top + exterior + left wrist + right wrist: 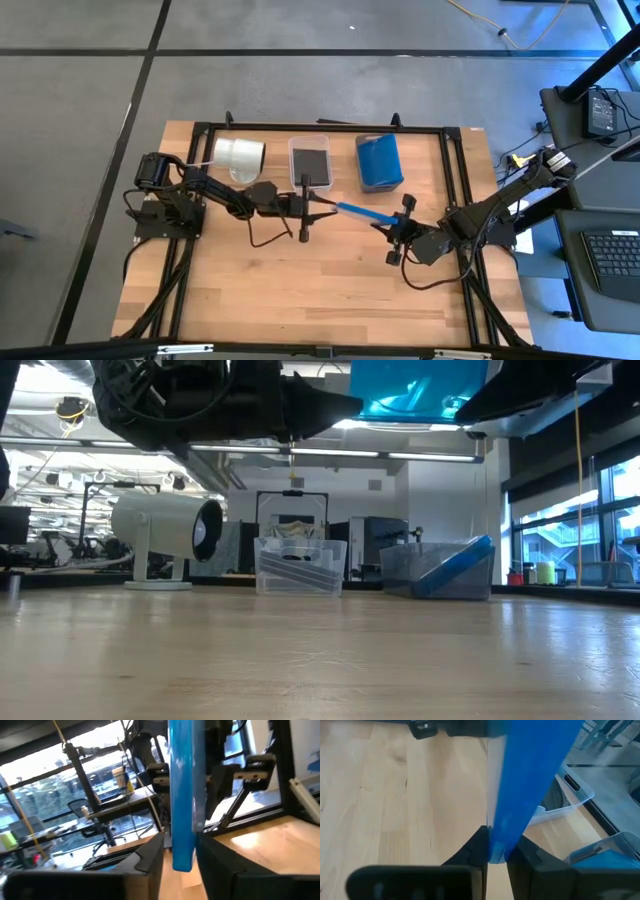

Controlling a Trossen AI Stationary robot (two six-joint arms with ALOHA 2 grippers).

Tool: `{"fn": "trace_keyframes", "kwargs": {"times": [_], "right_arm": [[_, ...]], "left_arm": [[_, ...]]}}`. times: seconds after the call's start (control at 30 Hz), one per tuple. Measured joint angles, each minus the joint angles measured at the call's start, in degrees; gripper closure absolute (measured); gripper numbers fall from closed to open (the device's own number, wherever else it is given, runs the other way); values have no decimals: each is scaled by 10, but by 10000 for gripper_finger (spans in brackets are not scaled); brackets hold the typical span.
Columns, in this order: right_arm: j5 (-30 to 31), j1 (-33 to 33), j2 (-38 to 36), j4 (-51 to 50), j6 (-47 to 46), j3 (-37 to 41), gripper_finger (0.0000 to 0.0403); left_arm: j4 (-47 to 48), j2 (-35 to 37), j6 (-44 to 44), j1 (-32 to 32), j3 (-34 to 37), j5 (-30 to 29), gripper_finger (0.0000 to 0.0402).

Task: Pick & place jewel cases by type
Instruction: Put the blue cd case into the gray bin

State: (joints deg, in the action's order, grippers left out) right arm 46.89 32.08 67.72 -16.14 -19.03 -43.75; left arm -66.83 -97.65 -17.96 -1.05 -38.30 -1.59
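Above the middle of the bench [300, 280], a blue case [362, 212] hangs edge-on between both grippers. The right gripper [383, 226] pinches its four-o'clock end tight; the left gripper [327, 207] has its fingers loosely around the ten-o'clock end (a gap shows beside the case). Toward twelve o'clock stand a clear bin [311, 163] with dark cases and a bin [379, 162] with blue cases.
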Motion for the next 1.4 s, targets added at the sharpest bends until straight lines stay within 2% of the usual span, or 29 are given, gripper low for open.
{"fn": "trace_keyframes", "kwargs": {"times": [0.13, 0.27, 0.37, 0.43, 0.5, 0.6, 0.73, 0.83, 1.0, 1.1, 1.2, 1.33, 1.4], "right_arm": [[6, -4, -5, -7, -3, 0, 353], [10, -20, -31, -24, -31, -2, 352], [11, -44, -59, -69, -73, -17, 351], [1, -73, -76, -122, -107, -36, 351], [-21, -109, -89, -184, -134, -61, 350], [-89, -183, -98, -266, -156, -102, 350], [-204, -302, -94, -356, -167, -147, 350], [-324, -400, -92, -404, -147, -163, 349], [-517, -530, -79, -406, -107, -164, 349], [-596, -584, -57, -407, -103, -164, 349], [-646, -628, -25, -426, -85, -164, 348], [-667, -677, 21, -458, -64, -164, 348], [-698, -701, 44, -460, -54, -164, 348]], "left_arm": [[34, 1, 1, 0, 0, -33, 246], [89, 5, 26, 1, 0, -130, 199], [144, 18, 30, 1, 0, -215, 179], [180, 30, 47, 1, 0, -235, 172], [197, 39, 67, 1, 0, -218, 169], [199, 50, 82, 1, 0, -153, 170], [199, 53, 83, 1, 0, -55, 175], [199, 53, 82, 0, 0, -12, 175], [194, 53, 84, 1, 0, -4, 171], [190, 53, 84, 0, 0, -3, 172], [186, 53, 84, 0, 0, -3, 175], [185, 53, 84, 0, 0, -3, 174], [185, 53, 84, 0, 0, -3, 172]]}}
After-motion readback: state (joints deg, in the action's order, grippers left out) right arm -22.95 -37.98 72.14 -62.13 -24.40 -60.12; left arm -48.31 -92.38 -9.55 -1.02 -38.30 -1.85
